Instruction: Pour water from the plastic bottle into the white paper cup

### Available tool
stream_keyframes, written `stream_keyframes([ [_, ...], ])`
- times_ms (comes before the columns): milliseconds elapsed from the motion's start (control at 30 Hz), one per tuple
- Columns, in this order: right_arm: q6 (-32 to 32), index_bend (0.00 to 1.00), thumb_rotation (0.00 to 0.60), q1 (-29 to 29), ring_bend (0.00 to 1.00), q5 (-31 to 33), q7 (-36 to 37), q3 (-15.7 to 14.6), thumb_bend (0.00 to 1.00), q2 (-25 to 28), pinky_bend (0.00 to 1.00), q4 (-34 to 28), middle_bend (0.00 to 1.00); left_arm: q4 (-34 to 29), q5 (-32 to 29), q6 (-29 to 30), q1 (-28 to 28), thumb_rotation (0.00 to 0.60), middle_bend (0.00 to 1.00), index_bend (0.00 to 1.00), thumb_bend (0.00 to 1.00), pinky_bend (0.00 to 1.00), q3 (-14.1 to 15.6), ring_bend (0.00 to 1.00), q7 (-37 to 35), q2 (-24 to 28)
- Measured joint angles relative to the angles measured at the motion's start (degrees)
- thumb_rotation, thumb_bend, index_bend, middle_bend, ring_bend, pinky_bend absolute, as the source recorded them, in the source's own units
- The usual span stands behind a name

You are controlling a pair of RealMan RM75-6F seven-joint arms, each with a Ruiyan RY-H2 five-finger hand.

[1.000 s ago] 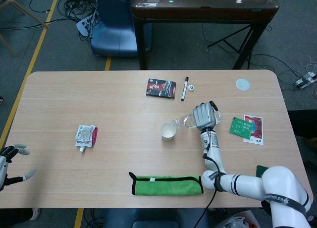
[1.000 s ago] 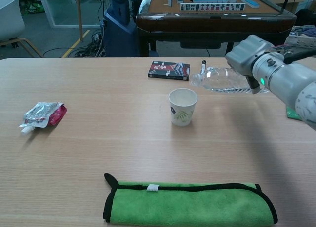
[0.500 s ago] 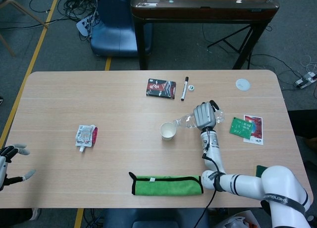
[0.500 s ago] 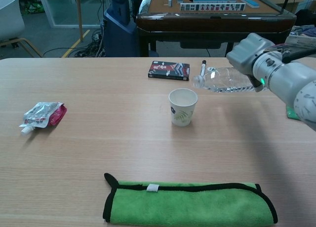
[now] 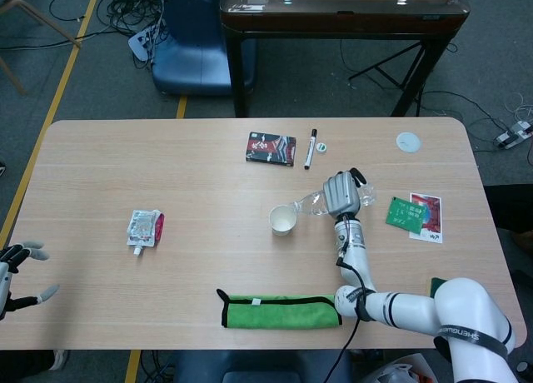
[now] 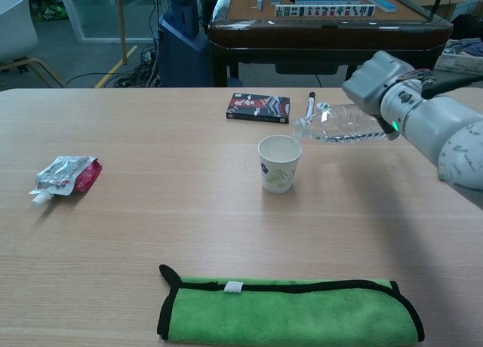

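Two hands are in view, and only one is at work. The desk is seen unchanged in what it carries. The right hand is clamped around the body of the plastic bottle, which is held nearly level above the desk with its neck pointing away from the hand toward the white paper cup. Over the last second the bottle has been shifted slightly toward the cup and tipped a little further, so that its mouth now hangs just beside and above the cup's far rim. No stream of water can be made out, and whether any has reached the cup cannot be told. The pour is judged to be just beginning or about to begin; a little more travel over the rim and a steeper tilt would seem to be needed, or water may fall outside the cup. The left hand is held open, fingers apart, at the desk's near edge, far from the work.
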Motion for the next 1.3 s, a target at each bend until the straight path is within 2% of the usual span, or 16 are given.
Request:
stream_keyframes([
  [667, 0.5, 0.6, 0.6, 0.7, 0.51, -0.2, -2.2, 0.3, 0.1, -1.0, 0.52, 0.3, 0.62, -0.1, -0.1, 0.1, 0.1, 0.6, 0.31, 0.43, 0.09, 0.46, -0.1, 0.29, -0.1, 0.2],
  [1300, -0.2, 0.6, 0.6, -0.2, 0.51, -1.1, 0.7, 0.7, 0.1, -0.8, 0.52, 0.2, 0.62, -0.1, 0.0, 0.1, 0.1, 0.6, 0.31, 0.43, 0.09, 0.46, -0.1, 0.29, 0.0, 0.2],
])
